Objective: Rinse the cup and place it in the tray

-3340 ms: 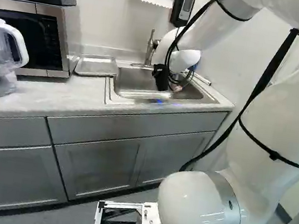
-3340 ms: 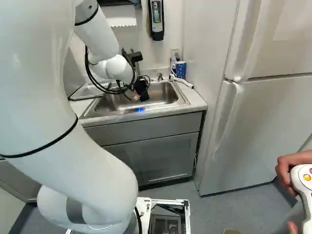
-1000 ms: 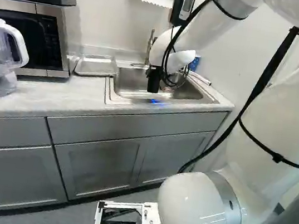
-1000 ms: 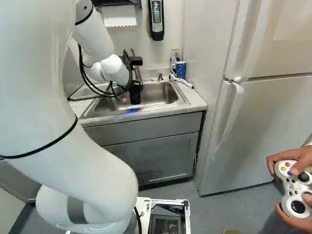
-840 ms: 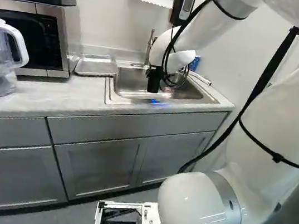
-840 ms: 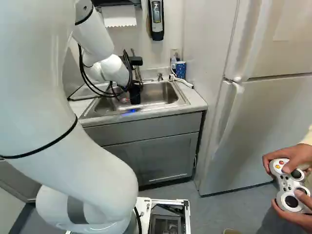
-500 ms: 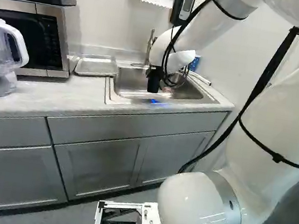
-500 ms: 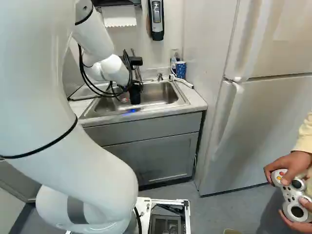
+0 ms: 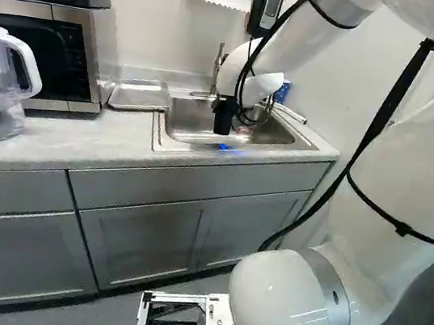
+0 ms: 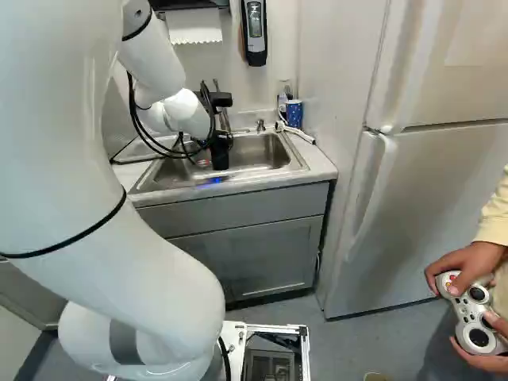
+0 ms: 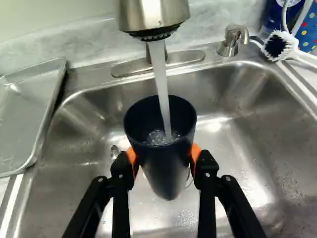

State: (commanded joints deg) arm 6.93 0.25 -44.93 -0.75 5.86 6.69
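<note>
dark cup point(image 11: 166, 166), mouth up under running water point(image 11: 161, 79), long axis roughly upright, pinched in the half-spread gripper point(image 10: 220, 149)

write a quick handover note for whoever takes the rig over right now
Gripper: shut on the dark cup, an orange pad on each side, holding it upright over the sink.
Water: running from the faucet straight into the cup, some pooled inside.
Tray: on the counter beside the sink, on the faucet's left in the wrist view; cup not in it.
Done: cup gripped and under the stream.
Left: finish the rinse, probably tip the water out, then set the cup in the tray.
</note>
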